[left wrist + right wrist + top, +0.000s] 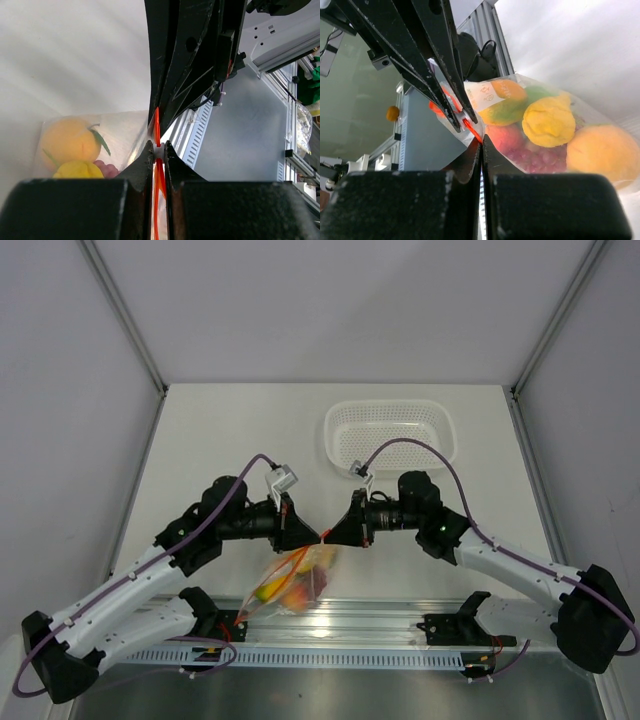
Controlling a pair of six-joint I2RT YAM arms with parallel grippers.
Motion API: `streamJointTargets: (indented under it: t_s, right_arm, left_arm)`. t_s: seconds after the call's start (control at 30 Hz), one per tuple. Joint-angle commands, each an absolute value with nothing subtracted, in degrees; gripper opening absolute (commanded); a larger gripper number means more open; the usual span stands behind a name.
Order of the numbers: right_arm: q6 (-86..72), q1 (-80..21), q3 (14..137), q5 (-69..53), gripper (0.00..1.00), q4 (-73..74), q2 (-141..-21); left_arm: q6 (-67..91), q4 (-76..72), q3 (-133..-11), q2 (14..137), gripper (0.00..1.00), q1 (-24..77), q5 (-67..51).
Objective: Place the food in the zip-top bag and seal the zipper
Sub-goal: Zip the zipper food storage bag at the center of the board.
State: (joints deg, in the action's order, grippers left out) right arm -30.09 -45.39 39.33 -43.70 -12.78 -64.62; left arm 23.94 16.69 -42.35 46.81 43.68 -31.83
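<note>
Red-orange zipper strip (156, 122) pinched by both grippers, with the small clear crinkly zip-top bag (292, 585) drooping from their tips.

Left gripper (157, 147) is clenched on the strip, which runs up between its black fingers. The right gripper (481, 142) meets it tip to tip, its fingers pressed together on the strip's end at the bag's top edge. Just under both sets of fingertips, the bag holds the toy fruit: a yellow piece (547, 122), a round orange peach (605, 150), dark red grapes (535, 159) and a green fruit (540, 93). Beyond the right gripper, well apart from it, a white perforated plastic basket (390, 430) sits on the pale table (200, 440).
</note>
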Motion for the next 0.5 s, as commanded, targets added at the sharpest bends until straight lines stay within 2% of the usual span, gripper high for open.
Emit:
streamJointTargets:
  t_s: [0.0, 0.23, 0.47]
  right_arm:
    - [-32.17, -43.77, 39.29, -39.99, 0.00, -18.10, -62.49]
    - [-33.57, -42.10, 37.62, -41.30, 0.00, -19.34, -61.35]
    - [-25.07, -43.32, 41.12, -49.47, 0.00, -11.99, -62.31]
  left_arm:
    - [23.29, 19.42, -43.95, 45.62, 0.01, 44.03, -33.14]
    - [23.03, 22.06, -43.68, 43.42, 0.01, 44.03, -32.26]
    - [22.68, 24.35, -44.03, 41.75, 0.00, 44.03, -31.99]
